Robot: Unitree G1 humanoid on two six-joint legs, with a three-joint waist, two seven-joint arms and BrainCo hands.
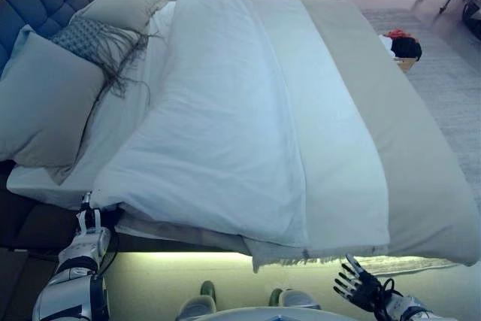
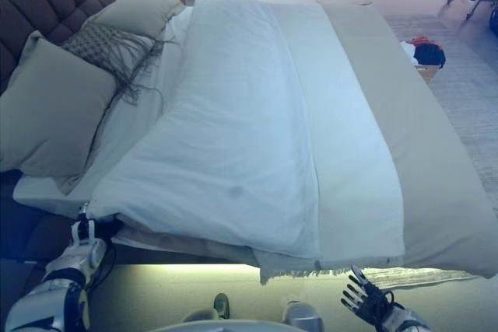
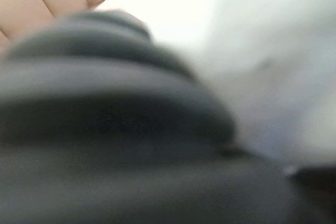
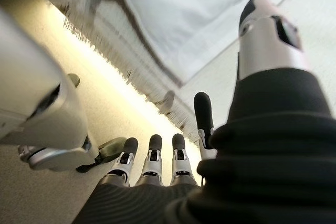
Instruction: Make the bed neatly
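My left hand (image 1: 90,225) up at near corner of white duvet (image 1: 225,133), fingers hidden under cloth, cannot tell grip. My right hand (image 1: 359,285) below bed edge, fingers spread, holding nothing. Duvet lies along bed, near edge hanging over side, over beige blanket (image 1: 421,178) with fringed hem. Judge duvet soft, light, bulky, will sag and drag; best taken at corners. Pillows (image 1: 45,103) crowd headboard side; open floor along near side.
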